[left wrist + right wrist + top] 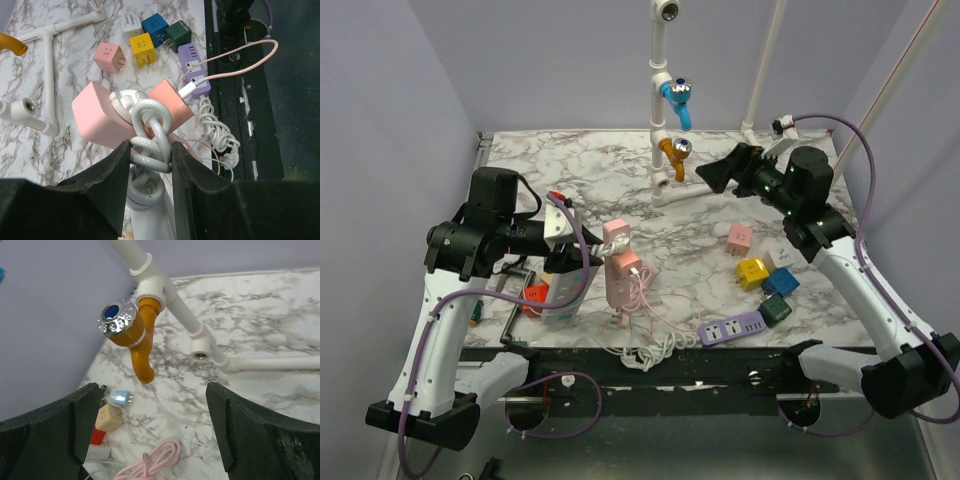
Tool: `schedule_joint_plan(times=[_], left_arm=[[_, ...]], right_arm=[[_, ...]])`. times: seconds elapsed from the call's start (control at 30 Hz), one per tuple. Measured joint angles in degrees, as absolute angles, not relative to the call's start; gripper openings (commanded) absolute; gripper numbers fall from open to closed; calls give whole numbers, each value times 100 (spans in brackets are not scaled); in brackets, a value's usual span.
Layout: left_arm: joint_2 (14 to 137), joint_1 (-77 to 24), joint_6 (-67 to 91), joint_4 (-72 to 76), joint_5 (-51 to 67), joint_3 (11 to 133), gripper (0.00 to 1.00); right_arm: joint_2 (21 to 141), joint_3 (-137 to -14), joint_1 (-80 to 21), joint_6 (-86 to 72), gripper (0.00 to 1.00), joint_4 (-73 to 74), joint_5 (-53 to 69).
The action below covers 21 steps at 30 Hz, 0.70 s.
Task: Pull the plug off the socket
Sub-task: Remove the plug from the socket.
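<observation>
Left end effector (151, 150): clamped on cord (152, 131) by plug (124, 100).
Right end effector (151, 410): stood apart, empty.
Risk: socket (97, 120) was unbraced, so a pull might lift it too, or the cord might slip.

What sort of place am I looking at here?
Probably a robotics test bench, not a home: a walled-in marble-patterned table, a standalone pipe stand with two taps, and scattered coloured plug cubes.
</observation>
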<state>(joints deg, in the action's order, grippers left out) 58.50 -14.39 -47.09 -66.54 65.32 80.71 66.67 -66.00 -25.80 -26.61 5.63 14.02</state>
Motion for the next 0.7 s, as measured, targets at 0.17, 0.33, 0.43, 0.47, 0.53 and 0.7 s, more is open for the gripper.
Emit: schedule_joint_plan(times=[0.17, 0.33, 0.43, 0.47, 0.53, 0.7], left_arm=[[5885, -1439, -4696, -6663, 6549, 8132, 0], [5944, -1439, -4729, -6663, 6549, 8213, 0], [5977, -1439, -4735, -6665, 6576, 8217, 0], [5999, -1439, -4740, -6663, 6615, 8217, 0], [6066, -1439, -4755, -6663, 6702, 8221, 0], [6252, -1439, -4751, -6657, 6899, 8324, 0]], right_arm=[[6685, -5218, -1761, -3472, 92, -965, 3002], [6626, -3990, -1800, -4217, 96, -2637, 4823], [6499, -3625, -1927, -4425, 96, -3365, 5465], [6477, -3588, -2023, -4421, 96, -3500, 5579], [6490, -3583, -2333, -4386, 96, -3785, 5741], [6847, -3415, -3129, -4305, 96, -4713, 5787]])
